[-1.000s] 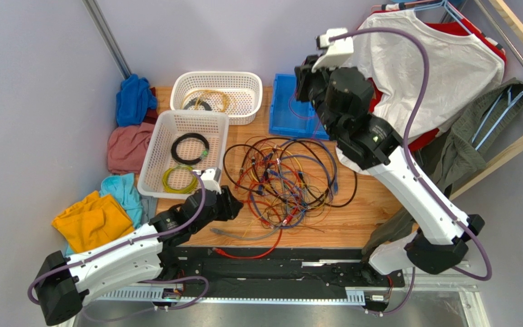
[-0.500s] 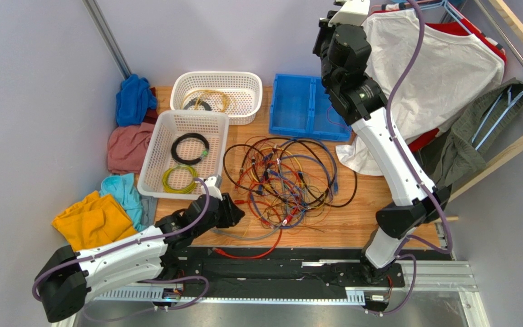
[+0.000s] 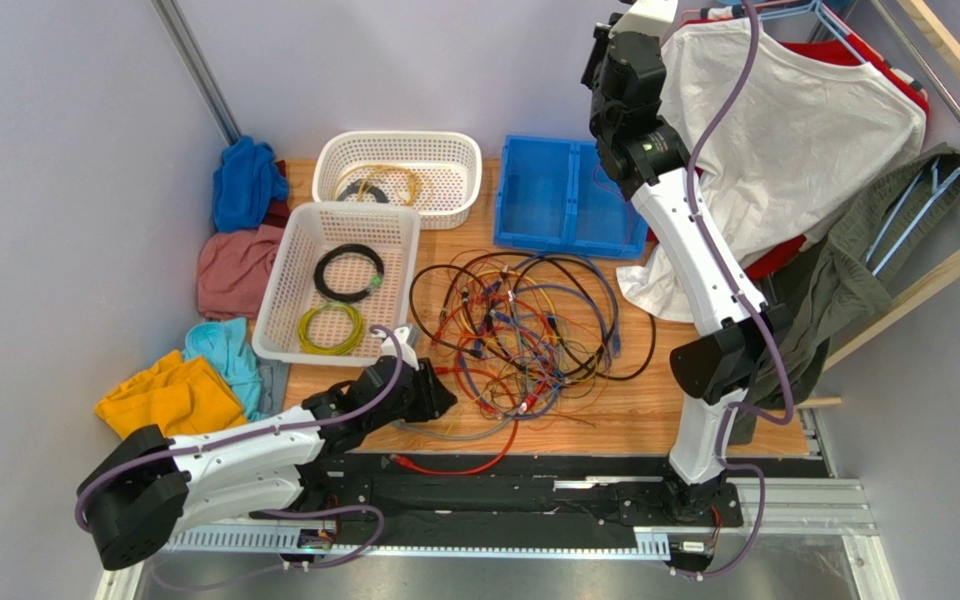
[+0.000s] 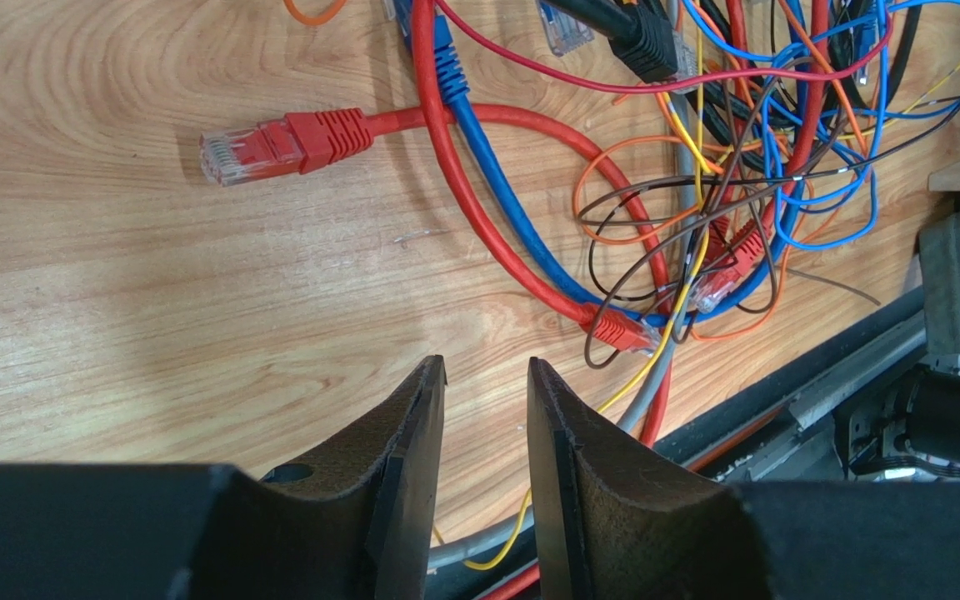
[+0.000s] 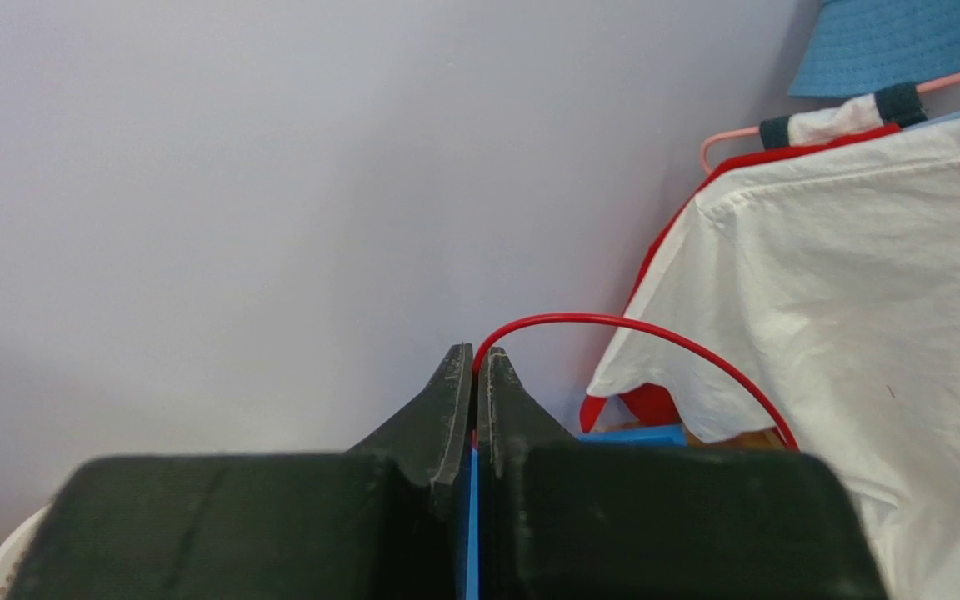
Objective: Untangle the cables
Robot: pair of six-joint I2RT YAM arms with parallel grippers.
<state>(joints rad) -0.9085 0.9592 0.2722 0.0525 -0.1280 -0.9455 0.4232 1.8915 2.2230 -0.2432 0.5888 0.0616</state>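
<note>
The cables (image 3: 523,331) lie in a loose tangle of red, orange, yellow, black, blue and purple wires in the middle of the wooden table. My left gripper (image 3: 445,390) sits low at the tangle's near-left edge. In the left wrist view it (image 4: 485,365) is open and empty over bare wood, with a red plug (image 4: 266,144) and a blue cable (image 4: 498,188) beyond. My right gripper (image 3: 600,56) is raised high by the back wall. In the right wrist view it (image 5: 475,353) is shut on a thin red wire (image 5: 648,328) that arcs off to the right.
Two white baskets (image 3: 282,290) (image 3: 460,188) with neat coils stand at back left, and a blue tray (image 3: 560,200) at the back. Clothes (image 3: 172,400) are piled on the left. A white shirt (image 3: 798,125) hangs at right. A black rail (image 3: 510,481) runs along the front.
My right arm has swung back towards the back wall. My left gripper has edged right, closer to the tangle.
</note>
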